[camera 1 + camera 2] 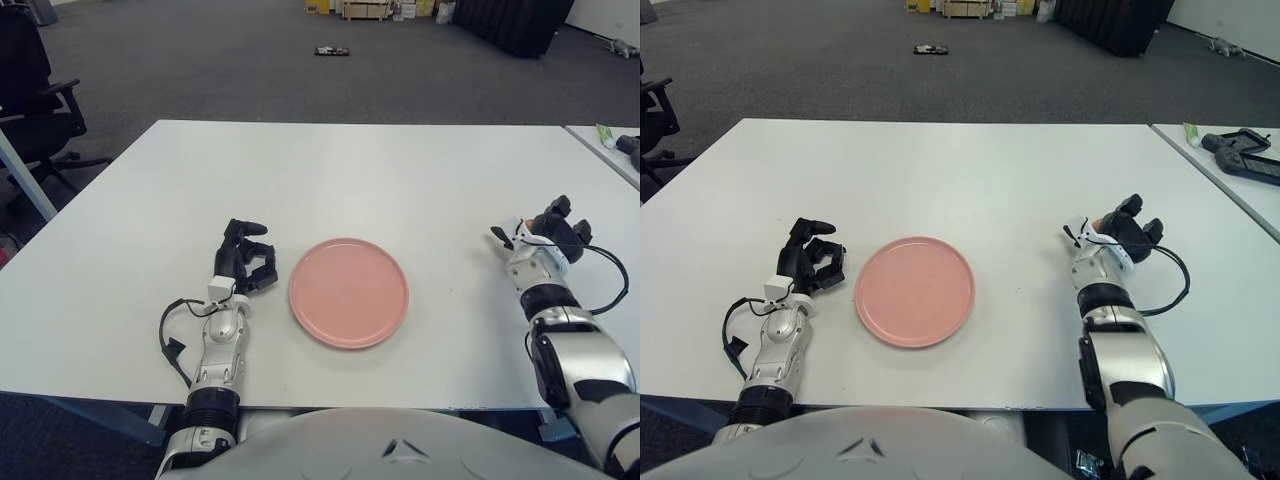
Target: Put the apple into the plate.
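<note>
- The pink plate (pixel 348 292) lies flat on the white table (pixel 350 170), near the front edge and about in the middle between the two arms. Nothing lies on it.
- The left hand (pixel 245 259) shows just to the left of the plate, near its rim but apart from it. Its dark fingers (pixel 250 228) are curled inward and they hold nothing.
- The right hand (pixel 1121 234) is well to the right of the plate, near the right side of the table. Only a little reddish spot (pixel 1093 224) shows at the edge of the hand.
- I cannot tell if this spot is the apple, and I cannot tell if the right hand grips something.
- No apple shows plainly anywhere on the table.
- A black cable (pixel 1170 285) runs in a loop from the right wrist over the table.
</note>
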Controlling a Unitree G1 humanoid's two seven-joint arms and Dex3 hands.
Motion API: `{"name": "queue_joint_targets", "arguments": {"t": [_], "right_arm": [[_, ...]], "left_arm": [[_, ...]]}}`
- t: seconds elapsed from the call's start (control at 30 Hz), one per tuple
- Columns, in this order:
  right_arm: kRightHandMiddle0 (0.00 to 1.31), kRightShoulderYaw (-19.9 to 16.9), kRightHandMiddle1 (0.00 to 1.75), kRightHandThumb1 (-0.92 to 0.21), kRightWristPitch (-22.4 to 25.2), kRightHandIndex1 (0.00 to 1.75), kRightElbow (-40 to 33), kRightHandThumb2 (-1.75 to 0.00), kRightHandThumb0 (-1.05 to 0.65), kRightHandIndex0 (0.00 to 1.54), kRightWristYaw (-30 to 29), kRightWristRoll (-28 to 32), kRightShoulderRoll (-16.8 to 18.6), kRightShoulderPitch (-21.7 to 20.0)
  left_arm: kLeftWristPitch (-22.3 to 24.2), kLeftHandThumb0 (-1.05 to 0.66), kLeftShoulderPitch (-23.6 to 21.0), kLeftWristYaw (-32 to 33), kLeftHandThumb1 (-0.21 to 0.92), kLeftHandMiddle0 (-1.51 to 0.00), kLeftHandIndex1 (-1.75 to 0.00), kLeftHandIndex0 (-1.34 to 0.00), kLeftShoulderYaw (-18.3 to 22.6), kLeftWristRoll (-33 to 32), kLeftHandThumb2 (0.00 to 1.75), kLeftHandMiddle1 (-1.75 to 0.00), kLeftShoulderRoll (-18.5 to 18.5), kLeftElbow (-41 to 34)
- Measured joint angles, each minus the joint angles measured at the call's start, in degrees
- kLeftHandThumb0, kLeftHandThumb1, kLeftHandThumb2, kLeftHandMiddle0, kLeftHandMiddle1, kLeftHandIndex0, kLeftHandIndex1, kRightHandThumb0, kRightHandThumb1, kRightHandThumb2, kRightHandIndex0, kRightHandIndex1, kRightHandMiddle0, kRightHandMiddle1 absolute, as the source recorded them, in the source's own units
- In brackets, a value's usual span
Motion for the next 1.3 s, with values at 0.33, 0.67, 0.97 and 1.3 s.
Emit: {"name": "queue_joint_targets", "arguments": {"t": [0.33,0.67,0.97,1.3], "right_arm": [[0.00,3.1,0.00,-0.73,1.0,0.00,5.6,-0.40,-0.91,0.00,7.6,0.1,-2.2,-4.0],[0.03,5.2,0.03,-0.74,3.3,0.00,6.4,-0.41,-0.90,0.00,9.4,0.1,-2.5,-4.9],[0.00,6.1,0.20,-0.74,4.1,0.00,6.4,-0.42,-0.90,0.00,9.4,0.1,-2.4,-4.9],[0.00,6.4,0.25,-0.68,4.7,0.00,5.5,-0.48,-0.86,0.00,9.3,0.2,-2.0,-4.4]], "left_arm": [[0.0,0.00,0.0,-0.1,0.42,-0.58,-1.75,-0.40,0.1,-0.3,1.13,-1.52,0.0,0.0],[0.2,0.00,0.4,-1.0,0.42,-0.59,-1.75,-0.42,0.3,-1.1,1.12,-1.50,0.2,-0.6],[0.8,0.00,0.9,-2.2,0.42,-0.56,-1.75,-0.44,0.8,-2.2,1.13,-1.51,0.5,-1.3],[1.2,0.00,1.7,-3.2,0.43,-0.59,-1.75,-0.42,1.3,-2.6,1.10,-1.46,1.4,-2.1]]}}
